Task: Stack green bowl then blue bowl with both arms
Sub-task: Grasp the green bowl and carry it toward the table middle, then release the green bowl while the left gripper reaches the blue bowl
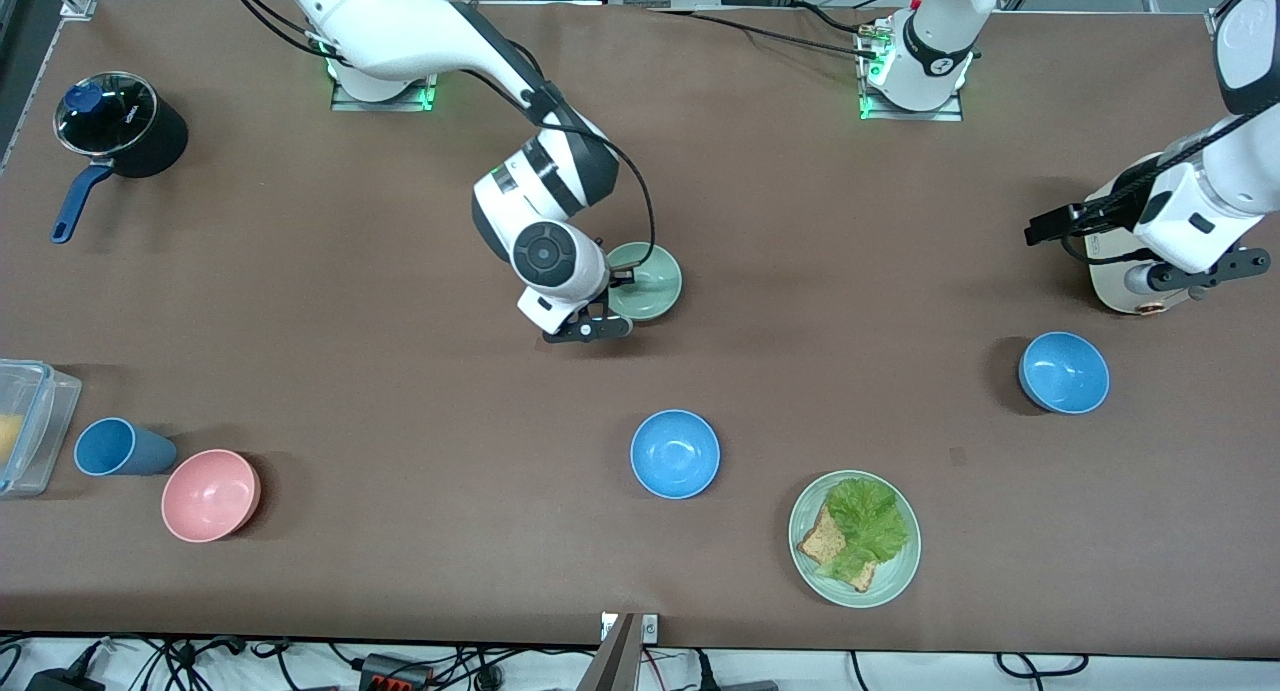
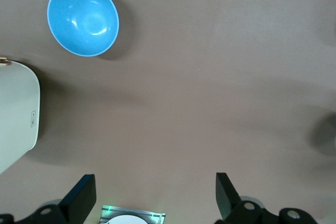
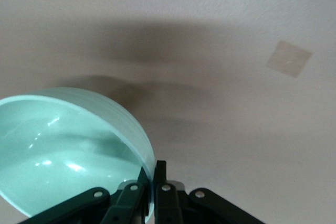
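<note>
Over the middle of the desk, the right hand (image 1: 608,311) was clamped on the rim of the green bowl (image 1: 648,281), fingers pinched together with the wall between them (the right wrist view showed the pale bowl (image 3: 63,145) tilted and lifted clear of the brown surface, its shadow below). The right arm reached down from its base at the top of the front view.

Nearer the front camera than the held bowl sat a blue bowl (image 1: 675,454), upright on the desk. Beside it, toward the left arm's end and nearer the camera again, lay a green plate (image 1: 905,551) carrying lettuce (image 1: 868,521) and bread (image 1: 825,543).

The left hand (image 2: 156,195) hung with its fingers spread wide apart, holding nothing, over bare desk at the left arm's end; that arm was moving slowly. A second blue bowl (image 1: 1064,372) stood near it, just beside a white toaster (image 2: 16,114).

Toward the right arm's end: a pink bowl (image 1: 210,495), a blue cup (image 1: 118,447) lying on its side, a clear container (image 1: 30,421) at the edge, and a black pot (image 1: 120,126) with a blue handle.
</note>
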`<state>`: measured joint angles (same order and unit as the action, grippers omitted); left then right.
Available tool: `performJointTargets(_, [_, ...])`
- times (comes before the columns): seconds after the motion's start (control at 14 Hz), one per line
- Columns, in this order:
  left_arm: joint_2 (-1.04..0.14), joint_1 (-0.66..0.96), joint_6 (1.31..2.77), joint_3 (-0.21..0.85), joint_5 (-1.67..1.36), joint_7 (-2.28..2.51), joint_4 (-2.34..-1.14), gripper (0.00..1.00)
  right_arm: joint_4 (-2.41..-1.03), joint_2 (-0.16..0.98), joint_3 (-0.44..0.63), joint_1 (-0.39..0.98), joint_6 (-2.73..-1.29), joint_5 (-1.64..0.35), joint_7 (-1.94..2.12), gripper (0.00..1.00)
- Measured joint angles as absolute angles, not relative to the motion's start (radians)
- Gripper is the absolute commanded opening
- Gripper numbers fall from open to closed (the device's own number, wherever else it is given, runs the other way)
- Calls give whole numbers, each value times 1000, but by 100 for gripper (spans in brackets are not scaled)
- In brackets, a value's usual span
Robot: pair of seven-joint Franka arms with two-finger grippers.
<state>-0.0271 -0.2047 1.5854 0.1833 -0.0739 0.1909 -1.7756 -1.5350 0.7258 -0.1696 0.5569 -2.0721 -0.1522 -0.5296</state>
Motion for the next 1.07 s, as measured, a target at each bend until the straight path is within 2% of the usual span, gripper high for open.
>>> performJointTargets(0.21, [-46, -213, 1593, 183, -71, 191, -1770, 100, -1534, 755, -169, 569, -2109, -159, -569, 0])
performJointTargets(0.29, [-66, -221, 1605, 183, -70, 191, -1762, 100, -1533, 757, -170, 572, -2116, -166, -574, 15])
performJointTargets(0.36, [-91, -234, 1613, 182, -70, 188, -1751, 100, -1533, 758, -170, 575, -2117, -170, -579, 99])
performJointTargets(0.5, [-155, -259, 1651, 182, -67, 159, -1733, 100, -1526, 761, -170, 579, -2128, -187, -635, 100])
performJointTargets(0.71, [-242, -292, 1750, 181, -7, 40, -1723, 100, -1425, 754, -162, 577, -2114, -189, -716, 100])
performJointTargets(1.07, [-374, -366, 1803, 178, 56, -23, -1675, 100, -1311, 607, -121, 475, -1876, -76, -719, 100])
